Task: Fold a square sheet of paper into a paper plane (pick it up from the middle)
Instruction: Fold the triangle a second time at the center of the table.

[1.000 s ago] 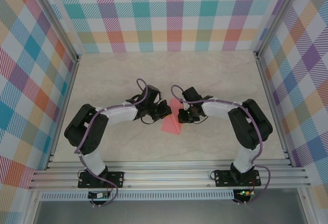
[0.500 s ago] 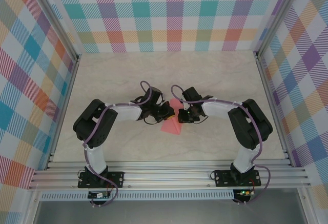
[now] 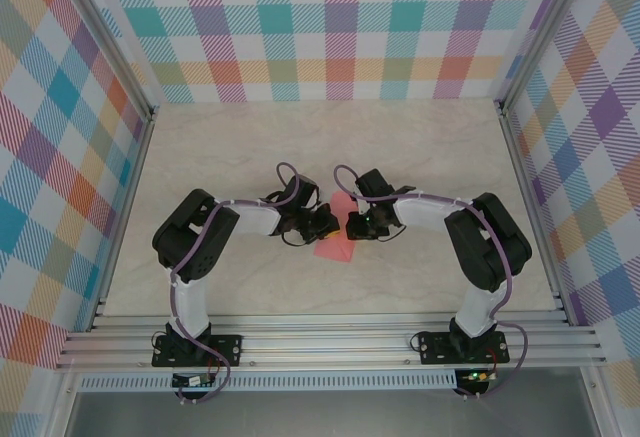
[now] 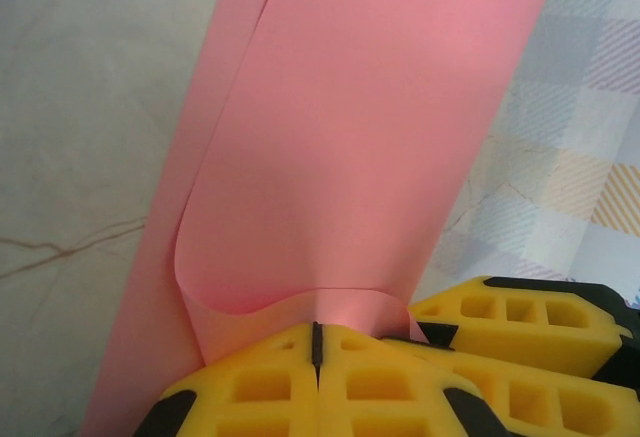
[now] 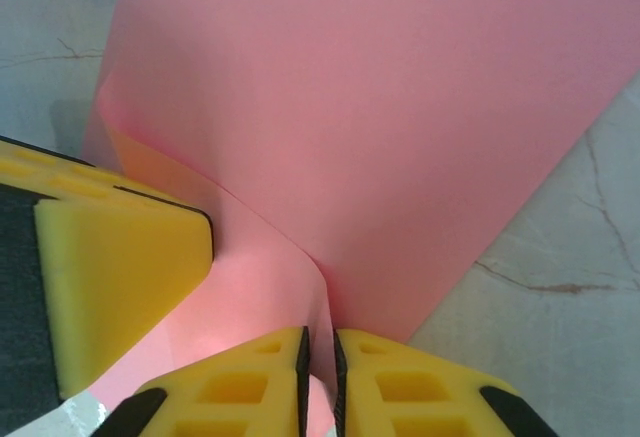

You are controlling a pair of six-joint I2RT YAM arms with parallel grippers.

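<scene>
The square sheet of paper [image 3: 337, 245] is salmon pink and folded, lying mid-table between both grippers. My left gripper [image 3: 326, 219] is shut on its left side. In the left wrist view the paper [image 4: 350, 137] curls up from the closed yellow fingertips of the left gripper [image 4: 316, 332], beside a right gripper finger [image 4: 520, 327]. My right gripper [image 3: 352, 224] pinches the other side. In the right wrist view a raised fold of paper [image 5: 380, 107] runs between the nearly closed jaws of the right gripper [image 5: 320, 342], a sliver of gap on the left. A left gripper finger [image 5: 110, 277] sits close by.
The beige marbled table [image 3: 250, 147] is walled by checked panels [image 3: 330, 27] at the back and both sides. Aluminium rails [image 3: 330, 342] run along the near edge, where both arm bases are bolted.
The left arm's elbow has swung right and its gripper has moved lower. The paper looks about as long as before, bunched between the grippers. The right jaws have eased slightly.
</scene>
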